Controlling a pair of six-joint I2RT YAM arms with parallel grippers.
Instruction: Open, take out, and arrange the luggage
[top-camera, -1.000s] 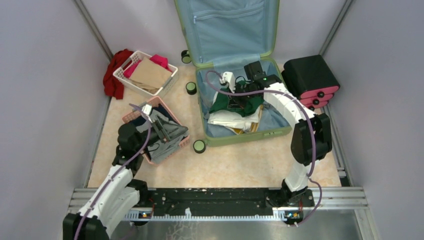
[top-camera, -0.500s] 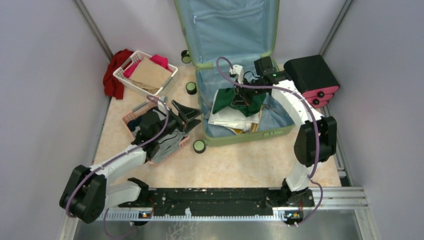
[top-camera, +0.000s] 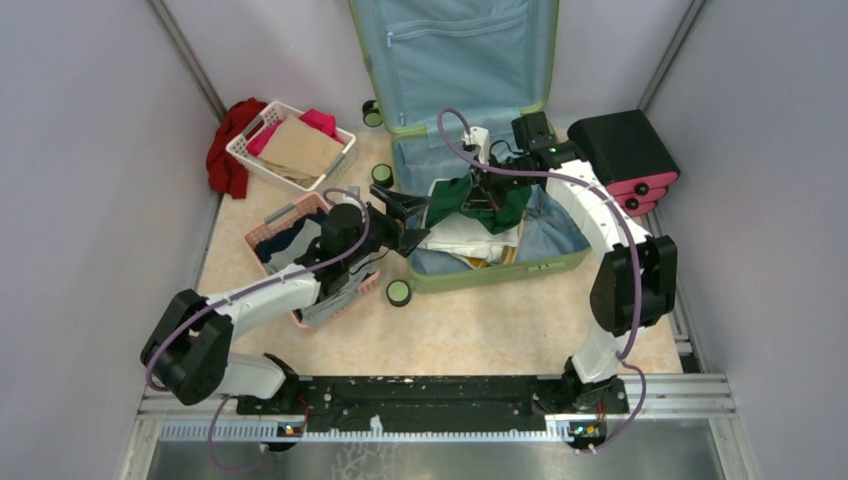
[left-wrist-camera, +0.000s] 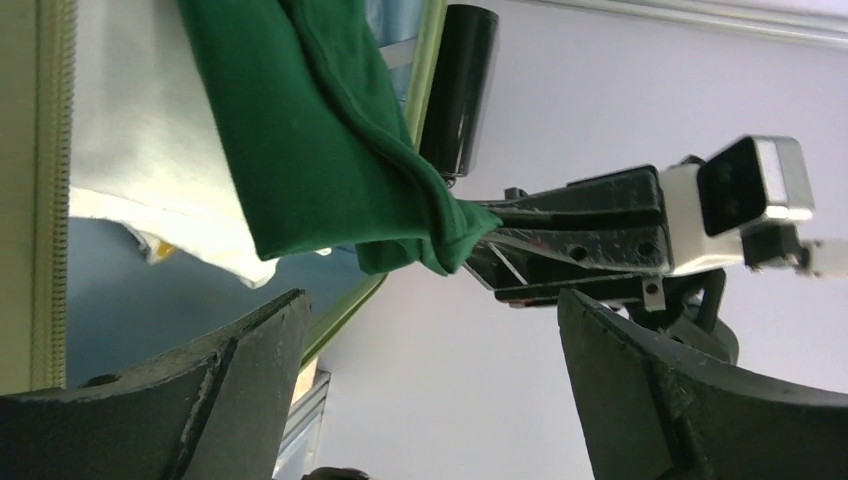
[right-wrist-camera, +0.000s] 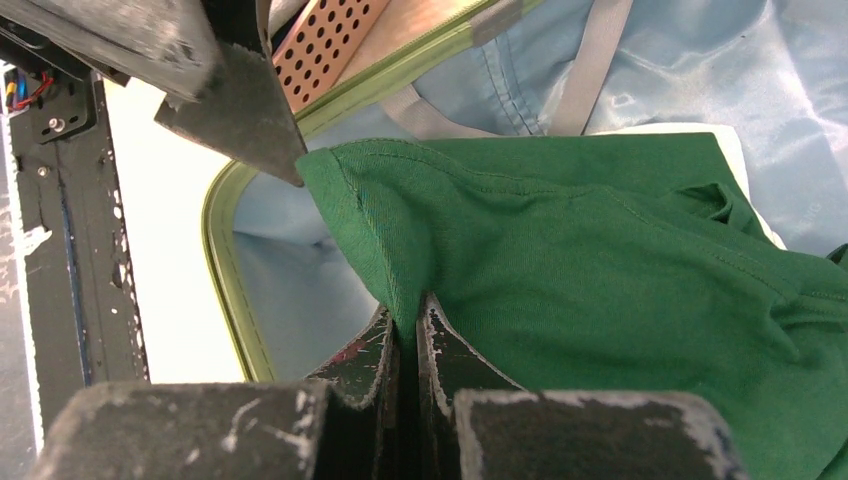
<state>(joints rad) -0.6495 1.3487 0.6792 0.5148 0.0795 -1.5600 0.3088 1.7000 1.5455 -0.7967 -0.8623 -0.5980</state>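
The luggage (top-camera: 480, 272) lies open on the floor, its lid (top-camera: 455, 50) propped upright and its blue lining (right-wrist-camera: 300, 290) showing. My right gripper (top-camera: 487, 192) (right-wrist-camera: 408, 310) is shut on a fold of a green garment (top-camera: 450, 203) (right-wrist-camera: 600, 260), holding it raised over the case. My left gripper (top-camera: 418, 217) (left-wrist-camera: 430, 297) stands open at the case's left rim, nothing between its fingers. One of its fingertips (right-wrist-camera: 250, 120) is near the garment's (left-wrist-camera: 300, 130) hanging corner. White folded cloth (top-camera: 460, 240) (left-wrist-camera: 140, 130) lies under the garment inside the case.
A pink basket (top-camera: 265, 232) of dark clothes sits left of the case under my left arm. Behind it is a white basket (top-camera: 245, 150) with tan and pink cloth, and a red cloth (top-camera: 225, 150). Black-and-pink stacked cases (top-camera: 620, 150) stand at the right.
My left arm has swung from the pink basket across to the case's left rim, its jaws opening fully. My right gripper has lifted the green garment up and a little back.
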